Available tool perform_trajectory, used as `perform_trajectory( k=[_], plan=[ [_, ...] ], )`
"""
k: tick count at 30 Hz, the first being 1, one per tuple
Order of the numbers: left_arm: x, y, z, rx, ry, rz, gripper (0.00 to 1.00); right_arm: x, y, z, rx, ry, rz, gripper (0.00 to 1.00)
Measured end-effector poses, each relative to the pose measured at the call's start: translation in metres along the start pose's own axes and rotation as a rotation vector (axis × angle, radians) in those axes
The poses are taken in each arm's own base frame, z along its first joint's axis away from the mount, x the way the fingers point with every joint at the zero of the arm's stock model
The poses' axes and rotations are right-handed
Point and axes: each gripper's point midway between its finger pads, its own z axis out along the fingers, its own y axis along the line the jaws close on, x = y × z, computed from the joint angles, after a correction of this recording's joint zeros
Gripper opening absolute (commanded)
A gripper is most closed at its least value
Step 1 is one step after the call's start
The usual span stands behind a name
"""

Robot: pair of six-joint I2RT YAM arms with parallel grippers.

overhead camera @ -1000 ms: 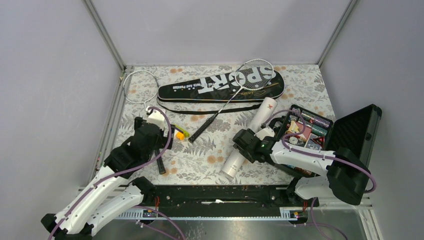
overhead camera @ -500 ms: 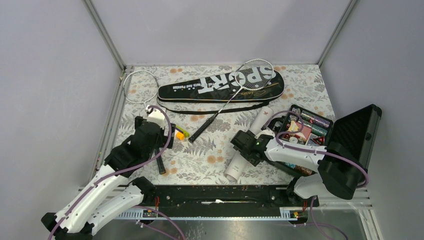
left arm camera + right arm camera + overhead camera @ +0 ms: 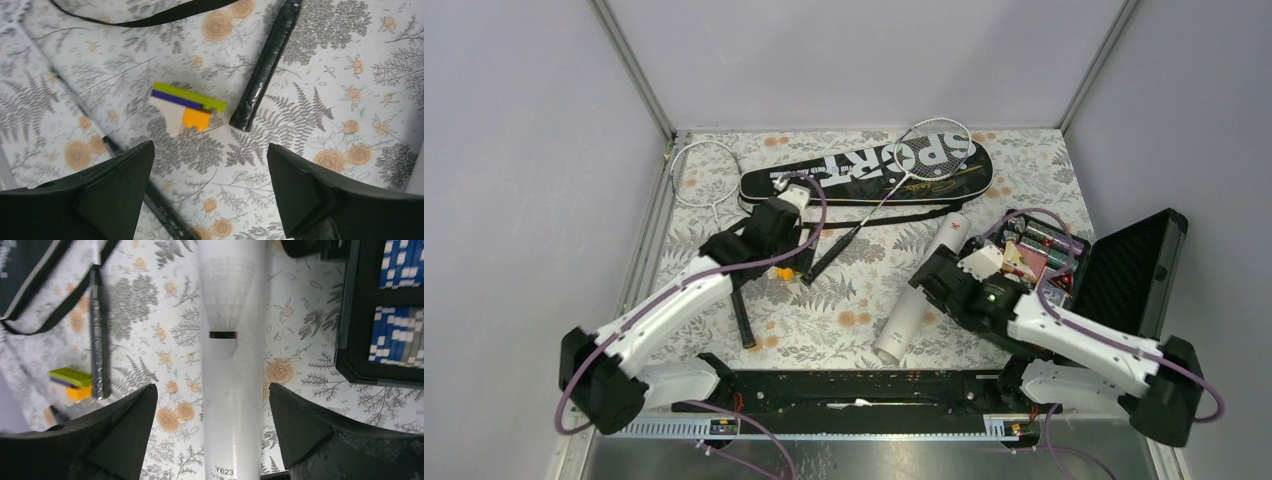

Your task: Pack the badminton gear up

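Note:
The black "SPORT" bag [image 3: 864, 170] lies at the back. One white racket [image 3: 939, 150] rests its head on the bag, its black handle [image 3: 262, 70] pointing forward. The second racket [image 3: 704, 172] lies at the far left, its handle [image 3: 742, 320] nearer me. The long white tube [image 3: 921, 290] lies right of centre. My left gripper [image 3: 772, 240] is open and empty above the cloth [image 3: 210, 146], near the first racket's handle end. My right gripper [image 3: 944, 275] is open, its fingers either side of the tube [image 3: 232, 390] without touching it. No loose shuttlecocks show.
A small green, purple, orange and white piece [image 3: 185, 107] lies by the handle end. An open black hard case [image 3: 1044, 265] of colourful items stands on the right, close to the tube. The bag's strap [image 3: 150, 17] trails on the flowered cloth. Walls enclose the table.
My left arm has swung right and away from me, from the left racket's handle to above the coloured piece. My right arm has shifted right and turned, now straddling the tube's middle.

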Motion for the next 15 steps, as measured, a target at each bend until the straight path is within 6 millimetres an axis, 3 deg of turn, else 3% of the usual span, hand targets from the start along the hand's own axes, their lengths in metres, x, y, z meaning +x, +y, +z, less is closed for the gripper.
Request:
perform_trajectory(
  k=[4,8,11,15],
  plan=[
    [-0.005,-0.019,0.035,0.043,0.069,0.003,0.79,-0.018,0.002,-0.019,-0.151,-0.044,-0.017,0.84],
    [0.002,-0.031,0.073,0.067,0.169,0.003,0.76,-0.025,0.006,-0.032,-0.345,-0.083,-0.049,0.81],
    [0.015,-0.041,0.098,0.101,0.233,0.004,0.74,-0.032,0.009,-0.04,-0.456,-0.126,-0.066,0.81],
    [0.033,-0.053,0.116,0.138,0.3,0.009,0.67,-0.038,0.017,-0.049,-0.536,-0.168,-0.091,0.81]
  ],
)
